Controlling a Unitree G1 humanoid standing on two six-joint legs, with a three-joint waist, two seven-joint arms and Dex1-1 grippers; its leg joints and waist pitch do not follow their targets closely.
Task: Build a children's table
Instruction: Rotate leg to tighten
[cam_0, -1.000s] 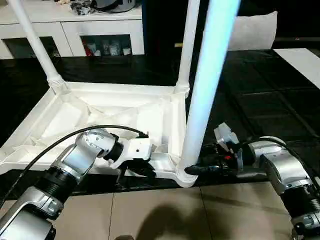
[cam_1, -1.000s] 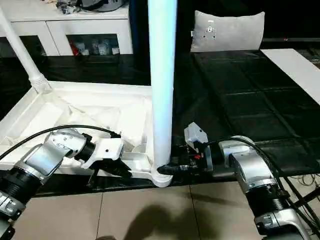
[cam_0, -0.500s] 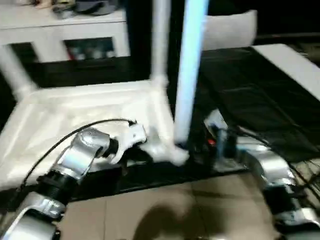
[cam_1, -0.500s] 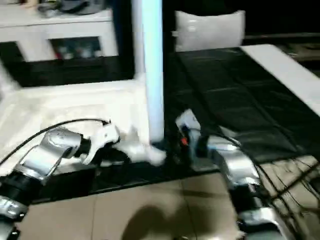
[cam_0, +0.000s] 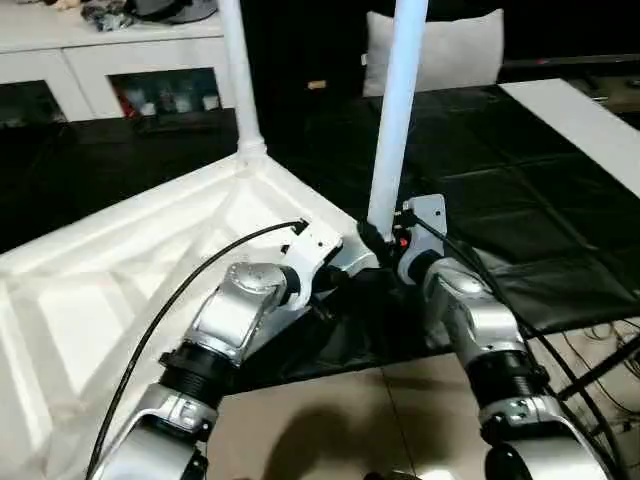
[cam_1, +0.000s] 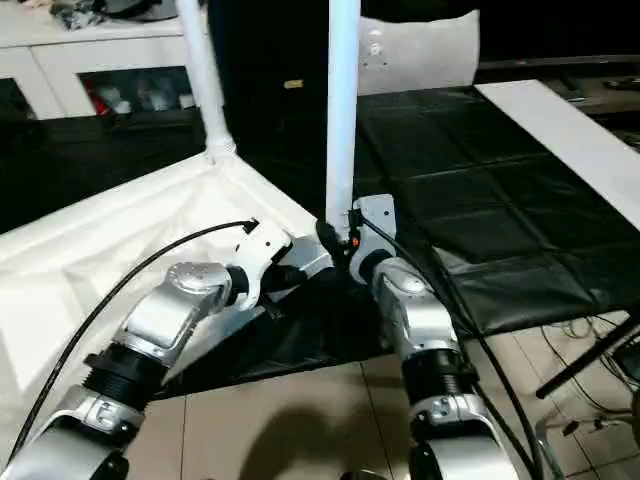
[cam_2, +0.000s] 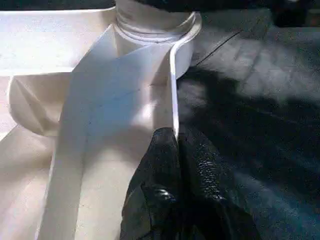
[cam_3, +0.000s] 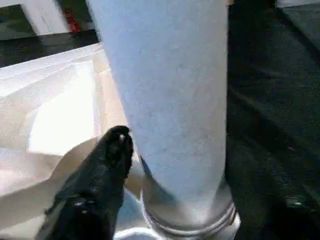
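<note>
From the head views, the white tabletop (cam_0: 130, 270) lies upside down on a black-covered table, ribbed underside up, with a far leg (cam_0: 238, 75) and a near leg (cam_0: 395, 120) standing upright in its corner sockets. Both silver forearms meet at the near corner: the left gripper (cam_0: 335, 285) reaches the tabletop's edge just beside the socket, and the right gripper (cam_0: 385, 248) sits at the foot of the near leg. A white cabinet (cam_0: 90, 60) and a pale cushion (cam_0: 455, 50) stand behind. In the left wrist view, the left gripper (cam_2: 177, 150) has its black fingers pressed together, pinching the tabletop's thin upright rim (cam_2: 173, 90) below the round socket (cam_2: 157, 27). In the right wrist view, one black finger (cam_3: 107, 165) rests beside the near leg (cam_3: 165, 90) where it enters its socket; whether the right gripper grips the leg or stands loose, I cannot tell
</note>
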